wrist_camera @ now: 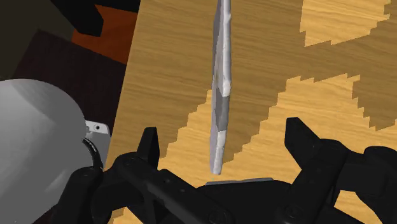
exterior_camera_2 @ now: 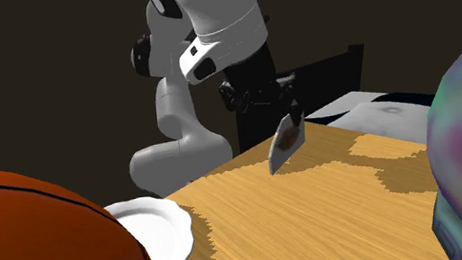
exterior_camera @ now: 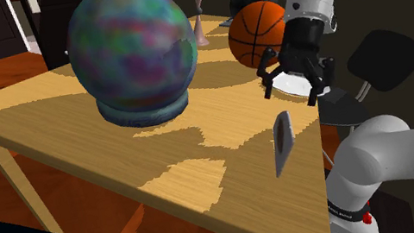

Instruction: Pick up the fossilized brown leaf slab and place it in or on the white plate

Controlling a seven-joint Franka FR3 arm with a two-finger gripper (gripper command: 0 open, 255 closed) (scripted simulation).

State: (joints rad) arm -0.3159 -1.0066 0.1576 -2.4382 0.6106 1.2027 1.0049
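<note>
Shoulder view, left to right: big multicoloured marbled sphere on blue-grey base (exterior_camera: 132,50), mid light-wood tabletop (exterior_camera: 66,119). Orange basketball (exterior_camera: 259,32) to its right, farther back. Black pincer (exterior_camera: 289,92) just in front of basketball, fingers apart, clamping nothing. Thin grey slab with brown face (exterior_camera: 281,140) lower in view than pincer, on edge, tilted, near tabletop edge on arm's side. Wrist view: slab edge-on between fingers, touching neither. Second exterior view: white wavy-rimmed plate (exterior_camera_2: 164,223) beside basketball, apart from slab.
</note>
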